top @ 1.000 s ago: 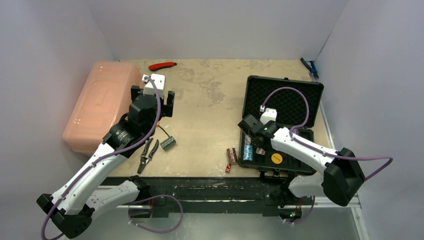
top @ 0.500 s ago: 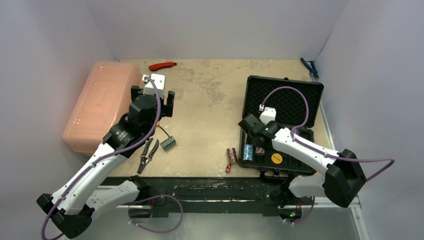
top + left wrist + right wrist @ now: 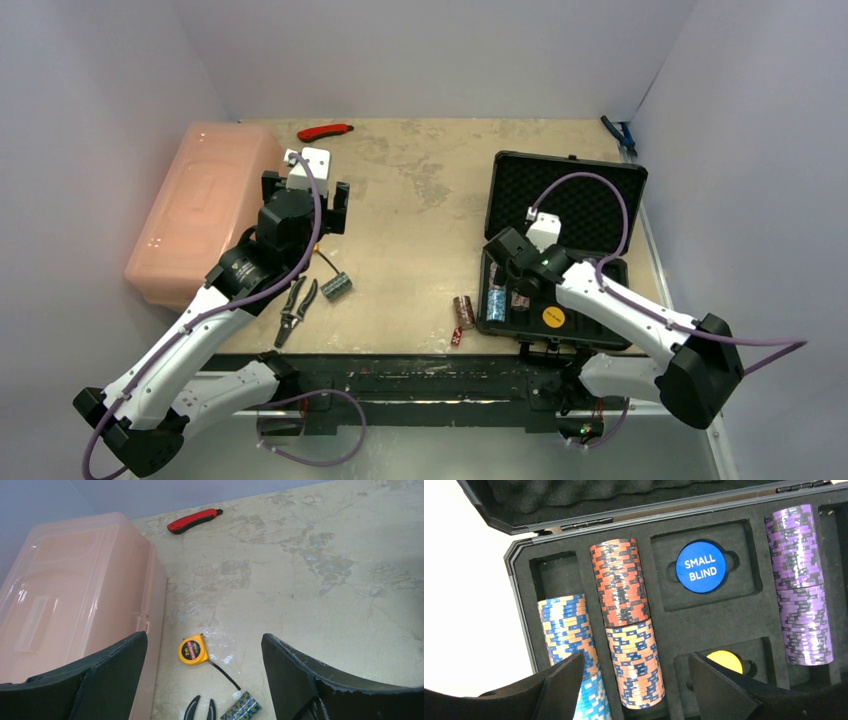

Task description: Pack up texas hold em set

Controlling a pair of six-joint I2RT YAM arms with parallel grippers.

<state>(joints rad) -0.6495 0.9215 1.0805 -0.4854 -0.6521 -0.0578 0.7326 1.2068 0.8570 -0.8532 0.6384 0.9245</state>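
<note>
The black case (image 3: 600,270) lies open at the right, its foam lid (image 3: 570,195) laid back. In the right wrist view its slots hold a blue-and-cream chip stack (image 3: 566,630), an orange-and-black stack (image 3: 618,580), an orange-and-blue stack (image 3: 634,665), a purple stack (image 3: 801,580), a blue SMALL BLIND disc (image 3: 700,567) and a yellow disc (image 3: 725,661). My right gripper (image 3: 635,675) (image 3: 508,290) hovers open and empty over the orange-and-blue stack. A brown chip stack (image 3: 464,310) and a red die (image 3: 457,337) lie left of the case. A speckled stack (image 3: 336,287) (image 3: 242,712) lies below my open left gripper (image 3: 203,637) (image 3: 305,200).
A large translucent pink box (image 3: 200,210) stands at the left. A yellow tape measure (image 3: 192,650) and pliers (image 3: 296,310) lie near the left gripper. A red utility knife (image 3: 325,131) lies at the back. A blue clamp (image 3: 620,135) lies at the back right.
My right arm has shifted slightly to the right over the case base. The left arm has not moved.
</note>
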